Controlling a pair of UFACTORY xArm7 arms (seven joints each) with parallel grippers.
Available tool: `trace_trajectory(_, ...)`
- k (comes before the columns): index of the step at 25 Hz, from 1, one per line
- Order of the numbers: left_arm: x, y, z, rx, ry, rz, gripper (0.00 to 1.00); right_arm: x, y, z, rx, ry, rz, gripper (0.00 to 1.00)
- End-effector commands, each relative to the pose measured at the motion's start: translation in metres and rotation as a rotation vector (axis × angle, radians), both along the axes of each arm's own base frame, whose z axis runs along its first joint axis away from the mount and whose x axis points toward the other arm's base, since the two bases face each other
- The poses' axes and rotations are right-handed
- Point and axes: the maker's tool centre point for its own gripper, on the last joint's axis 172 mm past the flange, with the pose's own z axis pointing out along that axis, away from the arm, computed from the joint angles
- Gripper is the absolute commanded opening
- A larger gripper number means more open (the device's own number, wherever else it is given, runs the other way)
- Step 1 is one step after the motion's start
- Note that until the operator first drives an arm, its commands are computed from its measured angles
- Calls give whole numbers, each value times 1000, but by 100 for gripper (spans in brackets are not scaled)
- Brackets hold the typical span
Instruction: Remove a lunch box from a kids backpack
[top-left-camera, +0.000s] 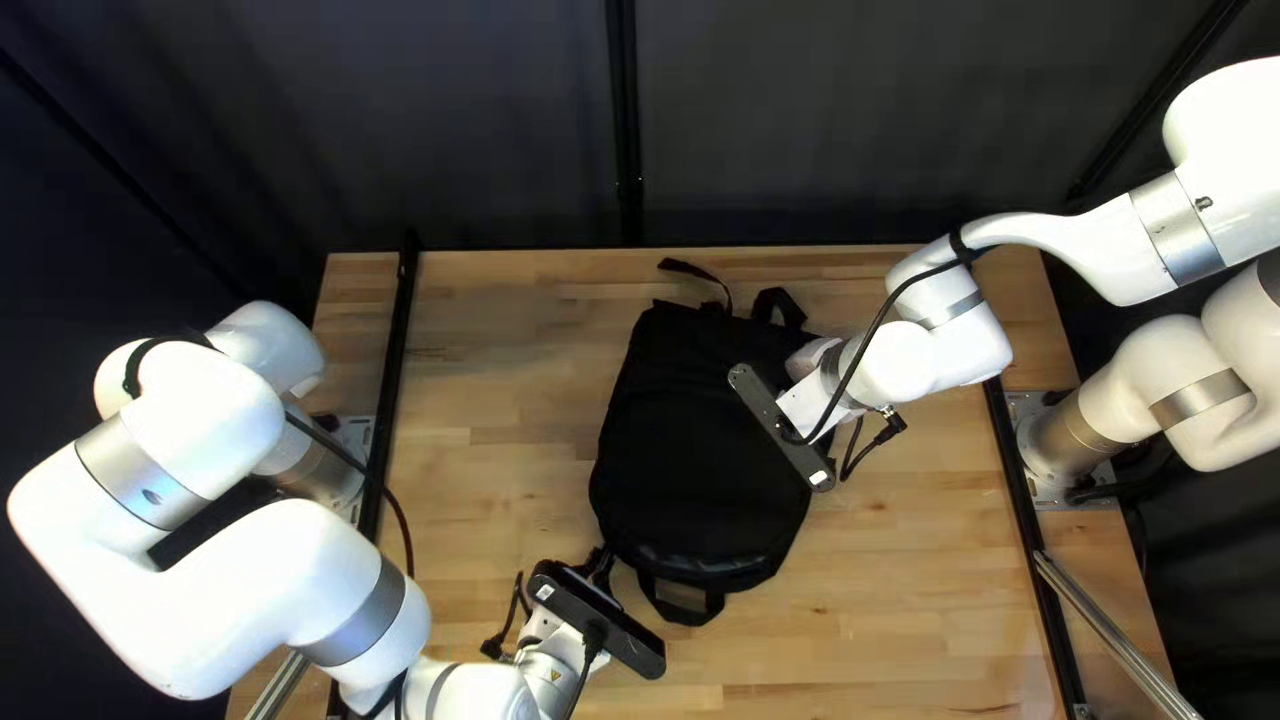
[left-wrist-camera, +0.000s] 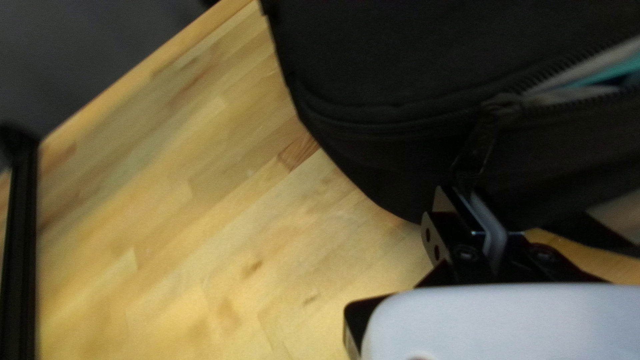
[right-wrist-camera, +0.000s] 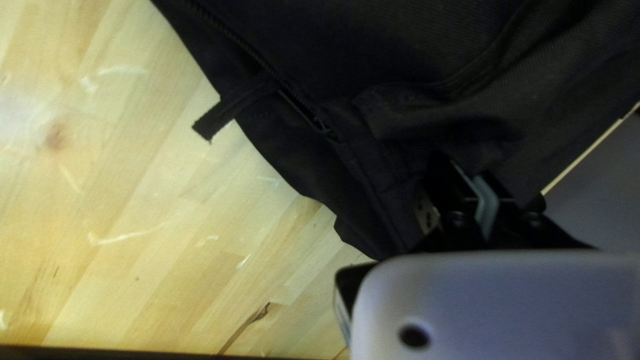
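While my left gripper (top-left-camera: 603, 566) clamps a zipper pull (left-wrist-camera: 476, 148) at the near end of the black backpack (top-left-camera: 694, 447) mid-table, my right gripper (top-left-camera: 808, 400) pinches its cloth. Pale and teal contents (left-wrist-camera: 610, 72) show through the parted zipper (left-wrist-camera: 567, 65); I can't tell whether they're the lunch box.

No legible text, labels or signs.

Wooden table (top-left-camera: 480, 440) with two black rails (top-left-camera: 396, 334), dark curtain (top-left-camera: 467, 120) behind its far edge.
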Motion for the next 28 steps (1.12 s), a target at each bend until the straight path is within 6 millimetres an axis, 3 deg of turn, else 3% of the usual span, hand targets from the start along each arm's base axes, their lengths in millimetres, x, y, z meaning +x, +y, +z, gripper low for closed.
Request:
trace_trajectory(1,6,10,-1,-1,49,-59,0,-23,-6,9,2,35,-7,0)
trace_trajectory(9,11,22,12,-13,117,-101,0,-47,-33,10,64,81,19,0)
trace_trajectory(15,17,-8,12,-2,169,-149,0,-48,-67,11,112,103,51,0)
trace_trajectory(16,18,-11,12,1,175,-156,0,-47,-70,12,118,104,56,39)
trace_trajectory(17,21,-21,14,9,188,-174,0,-42,-76,15,133,110,74,100)
trace_trajectory(19,24,-31,16,19,205,-195,0,-35,-77,23,141,118,91,100)
trace_trajectory(23,32,-58,20,36,242,-241,0,-25,-62,44,117,117,113,100)
trace_trajectory(28,36,-88,23,47,273,-283,0,-19,-24,61,75,93,139,100)
